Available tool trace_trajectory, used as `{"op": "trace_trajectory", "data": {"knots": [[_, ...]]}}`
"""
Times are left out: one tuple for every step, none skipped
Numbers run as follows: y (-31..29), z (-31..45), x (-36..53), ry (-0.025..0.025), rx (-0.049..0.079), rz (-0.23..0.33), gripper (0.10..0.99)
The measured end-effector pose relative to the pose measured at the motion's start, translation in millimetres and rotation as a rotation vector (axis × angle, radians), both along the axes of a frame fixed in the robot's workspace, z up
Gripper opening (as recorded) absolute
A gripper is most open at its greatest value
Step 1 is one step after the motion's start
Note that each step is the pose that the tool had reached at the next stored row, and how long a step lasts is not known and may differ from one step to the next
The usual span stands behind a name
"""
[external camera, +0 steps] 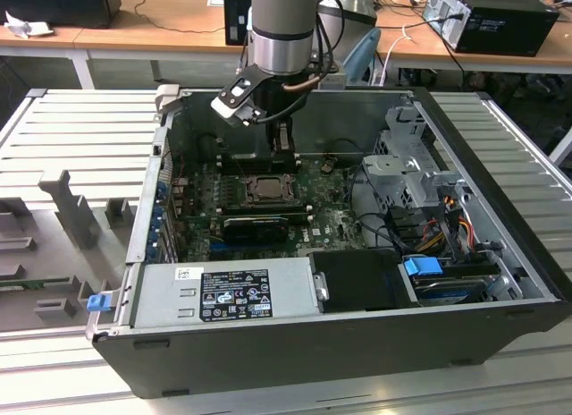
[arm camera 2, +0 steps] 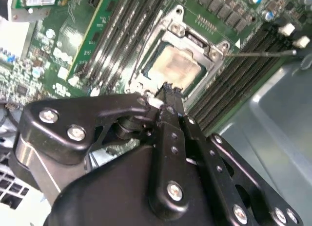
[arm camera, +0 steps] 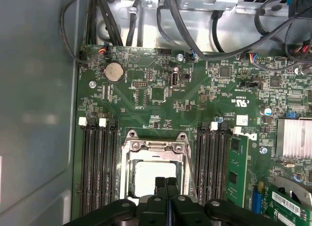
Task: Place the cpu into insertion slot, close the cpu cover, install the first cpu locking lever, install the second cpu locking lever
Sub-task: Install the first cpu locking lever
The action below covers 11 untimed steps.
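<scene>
The cpu (arm camera 2: pixel 174 65) lies flat in the insertion slot (external camera: pixel 265 188) on the green board, its pale metal face showing through the window of the cpu cover (arm camera: pixel 155 147). The cover lies down over the chip. A thin locking lever (arm camera 2: pixel 263 53) sticks out sideways over the memory slots, clear of the socket; it also runs along the socket's side in the first wrist view (arm camera: pixel 190 167). My gripper (arm camera: pixel 166 181) hangs just above the socket's edge with its fingers pressed together and nothing between them. It is also seen in the second wrist view (arm camera 2: pixel 168 89) and the exterior view (external camera: pixel 279 154).
Long black memory slots (arm camera: pixel 100 162) flank the socket on both sides. A black card (external camera: pixel 255 225) lies in front of it. The power supply (external camera: pixel 228 294), drive cage (external camera: pixel 411 173) and cables (arm camera: pixel 195 31) crowd the case, whose walls (arm camera: pixel 34 114) rise close by.
</scene>
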<state>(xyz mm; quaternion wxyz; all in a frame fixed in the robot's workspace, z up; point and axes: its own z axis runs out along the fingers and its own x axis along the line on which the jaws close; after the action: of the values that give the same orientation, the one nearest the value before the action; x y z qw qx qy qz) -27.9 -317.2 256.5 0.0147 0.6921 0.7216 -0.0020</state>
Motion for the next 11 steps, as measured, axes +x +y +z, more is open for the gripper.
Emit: {"op": "trace_trajectory", "data": {"knots": [[0.0, 3.6, 0.0, 0.0001, 0.000, 0.000, 0.106], [0.0, 8.7, 0.0, 0.0000, 0.000, 0.000, 0.106], [0.0, 13.9, 0.0, 0.0000, 0.000, 0.000, 0.106], [0.0, 18.4, 0.0, 0.0000, -0.001, 0.000, 0.106], [0.0, 23.3, 0.0, 0.0000, -0.001, 0.000, 0.106], [0.0, 26.8, 0.0, 0.0000, -0.001, 0.000, 0.106], [0.0, 29.7, 0.0, 0.0000, -0.001, 0.000, 0.106], [0.0, 30.4, 0.0, -0.0001, -0.001, 0.000, 0.106], [0.0, 30.4, 0.0, -0.0002, -0.001, 0.000, 0.106], [0.0, 30.4, 0.0, -0.0001, -0.001, 0.003, 0.106], [0.0, 30.5, 0.0, 0.0000, -0.001, 0.012, 0.106]]}}
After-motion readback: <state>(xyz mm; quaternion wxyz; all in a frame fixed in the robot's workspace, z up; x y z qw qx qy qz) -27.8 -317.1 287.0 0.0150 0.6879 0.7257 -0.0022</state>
